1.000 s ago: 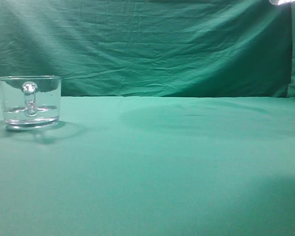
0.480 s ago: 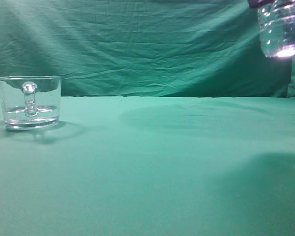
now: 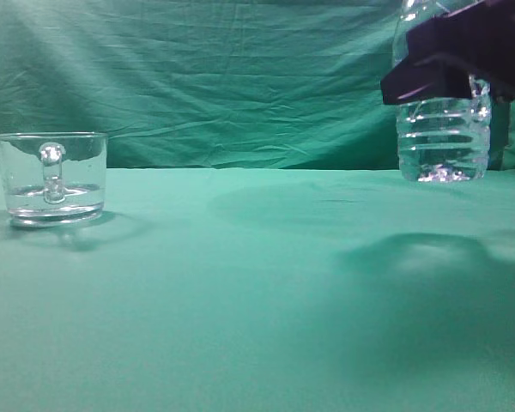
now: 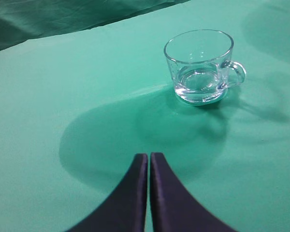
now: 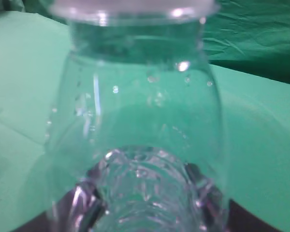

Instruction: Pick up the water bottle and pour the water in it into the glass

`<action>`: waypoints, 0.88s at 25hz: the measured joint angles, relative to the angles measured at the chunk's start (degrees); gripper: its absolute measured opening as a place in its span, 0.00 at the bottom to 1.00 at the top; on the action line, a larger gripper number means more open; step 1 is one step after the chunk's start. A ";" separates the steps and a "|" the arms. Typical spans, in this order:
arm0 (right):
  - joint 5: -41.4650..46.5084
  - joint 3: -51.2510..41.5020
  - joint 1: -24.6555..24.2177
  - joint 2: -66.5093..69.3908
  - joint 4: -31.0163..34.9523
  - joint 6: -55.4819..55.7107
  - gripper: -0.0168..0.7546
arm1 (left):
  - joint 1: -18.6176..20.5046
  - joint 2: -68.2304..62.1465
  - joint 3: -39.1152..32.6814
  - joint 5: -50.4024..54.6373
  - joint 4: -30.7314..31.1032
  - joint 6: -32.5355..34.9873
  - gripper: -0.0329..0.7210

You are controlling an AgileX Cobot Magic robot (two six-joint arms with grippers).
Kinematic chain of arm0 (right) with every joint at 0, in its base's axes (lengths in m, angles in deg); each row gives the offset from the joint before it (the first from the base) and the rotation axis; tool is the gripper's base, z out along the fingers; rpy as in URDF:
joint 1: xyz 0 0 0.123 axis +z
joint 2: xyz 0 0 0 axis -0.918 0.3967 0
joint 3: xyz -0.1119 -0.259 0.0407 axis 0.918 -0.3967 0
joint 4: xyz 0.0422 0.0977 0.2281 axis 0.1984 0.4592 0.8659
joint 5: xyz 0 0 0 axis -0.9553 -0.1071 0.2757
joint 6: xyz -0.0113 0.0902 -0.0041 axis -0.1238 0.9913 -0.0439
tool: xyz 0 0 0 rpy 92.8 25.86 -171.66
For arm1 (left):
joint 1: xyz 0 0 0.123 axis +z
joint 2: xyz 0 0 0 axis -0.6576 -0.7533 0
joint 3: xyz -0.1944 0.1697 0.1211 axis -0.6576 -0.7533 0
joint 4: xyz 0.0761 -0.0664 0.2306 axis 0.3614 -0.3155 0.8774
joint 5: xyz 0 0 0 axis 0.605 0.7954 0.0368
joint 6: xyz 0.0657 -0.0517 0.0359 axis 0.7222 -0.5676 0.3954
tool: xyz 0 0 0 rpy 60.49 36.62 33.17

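Note:
The glass (image 3: 51, 178), a short clear mug with its handle facing the camera, stands at the far left of the green table with a little water (image 3: 53, 194) in it. It also shows in the left wrist view (image 4: 200, 67), ahead and to the right of my left gripper (image 4: 149, 155), which is shut and empty above the cloth. My right gripper (image 3: 446, 64) is shut on the water bottle (image 3: 440, 137), upright at the far right, its ribbed base low near the table. In the right wrist view the bottle (image 5: 140, 121) fills the frame between my fingers (image 5: 79, 205).
A green cloth covers the table (image 3: 240, 292) and hangs as a backdrop (image 3: 240, 77). The bottle and arm cast a dark shadow (image 3: 429, 266) on the cloth at the right. A wide stretch of cloth lies between the glass and the bottle.
The bottle, held in my right gripper, has come down from the top right corner into the exterior view and shifted a little left. The glass has not moved.

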 joint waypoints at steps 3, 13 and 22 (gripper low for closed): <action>-4.95 0.63 0.00 5.27 1.98 -1.99 0.43 | 0.00 0.00 0.00 0.00 0.00 0.00 0.04; -8.06 3.58 0.00 12.27 2.45 -3.39 0.43 | 0.00 0.00 0.00 0.00 0.00 0.00 0.04; -12.65 4.07 0.00 15.84 2.31 -3.84 0.43 | 0.00 0.00 0.00 0.00 0.00 0.00 0.04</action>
